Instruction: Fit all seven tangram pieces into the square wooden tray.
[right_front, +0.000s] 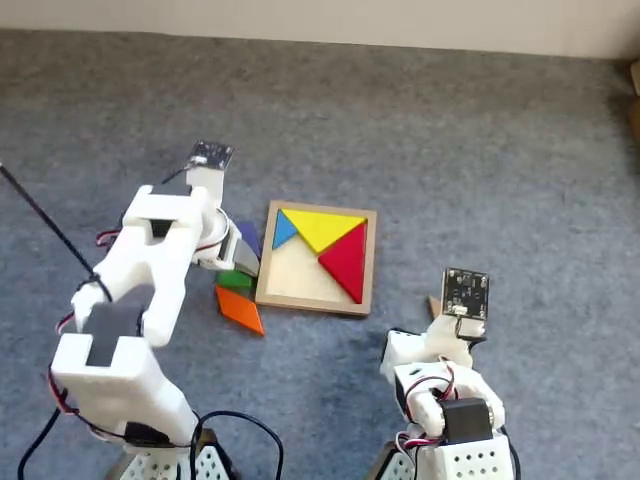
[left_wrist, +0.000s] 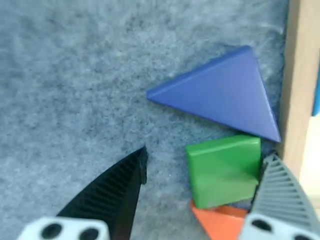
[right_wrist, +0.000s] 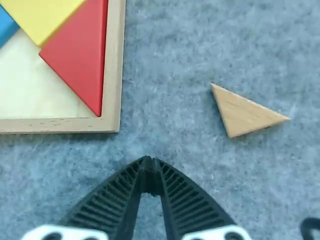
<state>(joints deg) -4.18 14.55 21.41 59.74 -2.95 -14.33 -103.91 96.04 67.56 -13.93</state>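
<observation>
Seen from above, the square wooden tray (right_front: 298, 278) lies on the grey carpet (right_front: 450, 130) in front of your two arms, with three pieces seated in it. A small light-blue triangle (right_front: 284, 230) fills its 11 o'clock corner. A large yellow triangle (right_front: 322, 228) lies along the 12 o'clock edge, and a large red triangle (right_front: 347, 260) runs down the 3 o'clock side to the 5 o'clock corner. The rest of the tray floor is bare pale wood.

Your left gripper (left_wrist: 206, 154) hangs at the tray's 9 o'clock, just outside the rim, with its jaws spread wide. The green square block (left_wrist: 222, 170) lies between them on the carpet; whether the grey finger (left_wrist: 277, 195) touches it cannot be told. A dark-blue triangle (left_wrist: 220, 95) lies touching the green block, close against the tray wall. An orange parallelogram (right_front: 240, 308) rests at the tray's 8 o'clock, meeting the green block's other side.

Your right gripper (right_wrist: 148, 162) sits at the tray's 5 o'clock, jaws pressed together on nothing. A plain wooden triangle (right_wrist: 245, 112) lies on the carpet at the tray's 4 o'clock, apart from the rim and the gripper.
</observation>
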